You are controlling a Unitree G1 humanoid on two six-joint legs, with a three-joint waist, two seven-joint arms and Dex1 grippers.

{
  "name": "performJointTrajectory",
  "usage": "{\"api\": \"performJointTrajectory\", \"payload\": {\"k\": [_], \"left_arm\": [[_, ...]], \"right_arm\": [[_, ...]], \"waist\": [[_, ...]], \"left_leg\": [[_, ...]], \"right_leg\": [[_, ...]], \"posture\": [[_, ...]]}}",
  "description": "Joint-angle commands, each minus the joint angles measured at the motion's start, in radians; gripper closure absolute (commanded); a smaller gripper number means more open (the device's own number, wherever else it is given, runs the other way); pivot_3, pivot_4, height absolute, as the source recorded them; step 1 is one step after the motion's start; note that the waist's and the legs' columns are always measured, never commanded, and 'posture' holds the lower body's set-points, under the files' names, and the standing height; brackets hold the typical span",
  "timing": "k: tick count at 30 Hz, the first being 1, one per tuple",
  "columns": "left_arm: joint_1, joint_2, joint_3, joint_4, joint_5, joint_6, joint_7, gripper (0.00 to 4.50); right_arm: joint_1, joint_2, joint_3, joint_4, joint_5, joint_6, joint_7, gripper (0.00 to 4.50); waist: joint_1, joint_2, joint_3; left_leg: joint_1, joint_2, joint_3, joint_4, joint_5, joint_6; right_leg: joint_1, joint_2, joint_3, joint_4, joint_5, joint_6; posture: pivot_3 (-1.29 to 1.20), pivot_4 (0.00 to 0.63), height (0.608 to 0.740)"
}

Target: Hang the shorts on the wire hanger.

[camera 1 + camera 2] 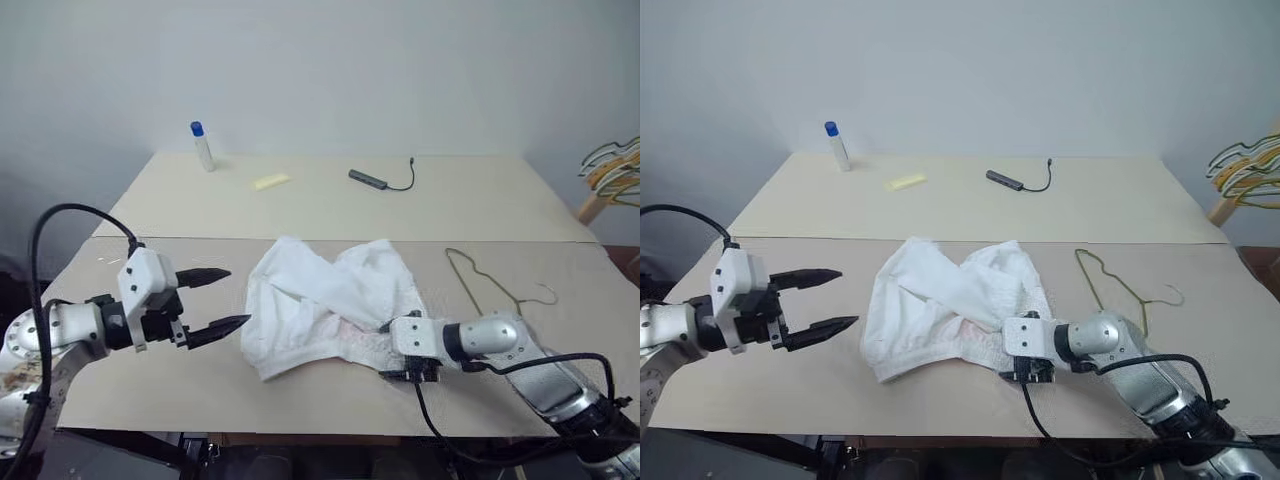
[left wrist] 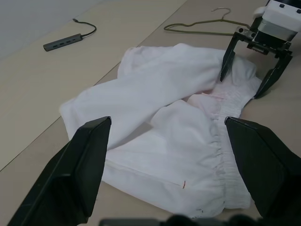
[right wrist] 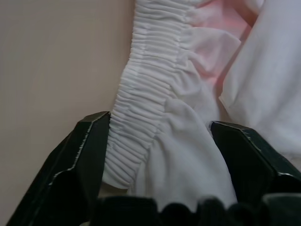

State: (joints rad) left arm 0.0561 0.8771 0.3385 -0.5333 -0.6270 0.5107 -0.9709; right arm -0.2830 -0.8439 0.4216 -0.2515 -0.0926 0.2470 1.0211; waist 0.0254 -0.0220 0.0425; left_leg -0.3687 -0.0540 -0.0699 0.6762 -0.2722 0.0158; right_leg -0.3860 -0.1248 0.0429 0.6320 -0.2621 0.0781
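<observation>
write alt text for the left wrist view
White shorts lie crumpled on a beige table, framed by the open left gripper. The right gripper straddles their waistband with jaws apart, the wire hanger just behind it.

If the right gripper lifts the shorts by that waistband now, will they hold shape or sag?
Probably sag: the shorts lie crumpled and folded over themselves, so they look floppy. The gathered waistband between the right gripper's fingers looks thicker, likely a firmer hold. They seem light, so they should lift easily.
</observation>
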Motion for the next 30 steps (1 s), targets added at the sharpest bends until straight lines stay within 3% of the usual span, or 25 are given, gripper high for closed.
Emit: {"api": "performJointTrajectory", "payload": {"k": [1, 6, 8, 13, 16, 19, 23, 27, 30], "left_arm": [[-0.017, 0.002, 0.015, -0.019, -0.01, 0.0, 0.018, 0.3], [-0.052, -0.01, -0.024, 0.001, -0.002, -0.015, 0.025, 0.3], [-0.073, -0.017, -0.047, 0.018, 0.006, -0.023, 0.023, 0.3], [-0.134, -0.035, -0.105, 0.051, 0.021, -0.038, 0.016, 0.3], [-0.156, -0.037, -0.119, 0.068, 0.025, -0.041, 0.005, 0.3], [-0.175, -0.035, -0.135, 0.088, 0.029, -0.047, -0.014, 0.3], [-0.206, -0.036, -0.154, 0.112, 0.033, -0.047, -0.032, 0.3], [-0.228, -0.033, -0.174, 0.135, 0.038, -0.05, -0.06, 0.3], [-0.244, -0.031, -0.19, 0.155, 0.044, -0.055, -0.085, 0.3]], "right_arm": [[-0.041, -0.027, -0.042, 0.067, -0.03, -0.073, 0.004, 1.97], [-0.221, -0.088, -0.042, 0.356, -0.1, -0.397, 0.038, 3.72], [-0.349, -0.081, -0.006, 0.535, -0.202, -0.531, -0.024, 4.37], [-0.564, -0.054, 0.069, 0.881, -0.432, -0.766, -0.229, 4.44], [-0.537, -0.079, 0.047, 0.88, -0.413, -0.783, -0.198, 3.73], [-0.423, -0.121, -0.012, 0.757, -0.343, -0.704, -0.135, 2.72], [-0.237, -0.16, -0.148, 0.502, -0.284, -0.45, -0.112, 1.38], [-0.005, -0.159, -0.325, 0.086, -0.092, -0.111, -0.012, 0.06], [0.119, -0.112, -0.369, -0.218, 0.026, 0.141, 0.023, 0.06]], "waist": [[0.003, 0.0, 0.0], [-0.001, 0.0, 0.0], [-0.012, 0.0, 0.0], [-0.035, 0.0, -0.001], [-0.043, 0.0, -0.001], [-0.047, 0.0, -0.001], [-0.053, 0.001, -0.001], [-0.065, 0.004, -0.003], [-0.075, 0.006, -0.005]], "left_leg": [[0.0, 0.0, 0.0, 0.0, 0.0, 0.0], [0.0, 0.0, 0.0, 0.0, 0.0, 0.0], [0.0, 0.0, 0.001, 0.0, 0.001, -0.001], [-0.001, 0.0, 0.001, -0.004, 0.004, -0.008], [-0.003, 0.0, 0.001, -0.004, 0.007, -0.013], [-0.004, 0.0, 0.002, -0.004, 0.007, -0.012], [-0.003, 0.001, 0.002, -0.002, 0.003, -0.004], [-0.001, 0.002, 0.002, -0.002, 0.002, -0.004], [0.0, 0.003, 0.002, -0.002, 0.001, -0.002]], "right_leg": [[0.0, 0.0, 0.0, 0.0, 0.0, 0.0], [0.0, 0.0, 0.0, 0.0, 0.0, 0.0], [0.0, 0.0, 0.001, 0.0, 0.0, 0.0], [0.0, 0.0, 0.0, 0.0, 0.001, -0.002], [-0.001, 0.0, 0.001, -0.001, 0.001, -0.002], [-0.002, 0.0, 0.001, -0.001, 0.001, -0.002], [-0.002, 0.0, 0.002, 0.002, 0.001, -0.002], [-0.001, 0.001, 0.002, 0.007, 0.0, -0.003], [-0.001, 0.002, 0.003, 0.008, 0.0, -0.003]], "posture": [[0.07, 0.01, 0.74], [0.05, 0.0, 0.74], [0.03, 0.0, 0.74], [0.0, 0.0, 0.74], [-0.02, 0.0, 0.74], [-0.04, 0.0, 0.74], [-0.06, 0.0, 0.74], [-0.09, 0.0, 0.74], [-0.12, 0.0, 0.74]]}}
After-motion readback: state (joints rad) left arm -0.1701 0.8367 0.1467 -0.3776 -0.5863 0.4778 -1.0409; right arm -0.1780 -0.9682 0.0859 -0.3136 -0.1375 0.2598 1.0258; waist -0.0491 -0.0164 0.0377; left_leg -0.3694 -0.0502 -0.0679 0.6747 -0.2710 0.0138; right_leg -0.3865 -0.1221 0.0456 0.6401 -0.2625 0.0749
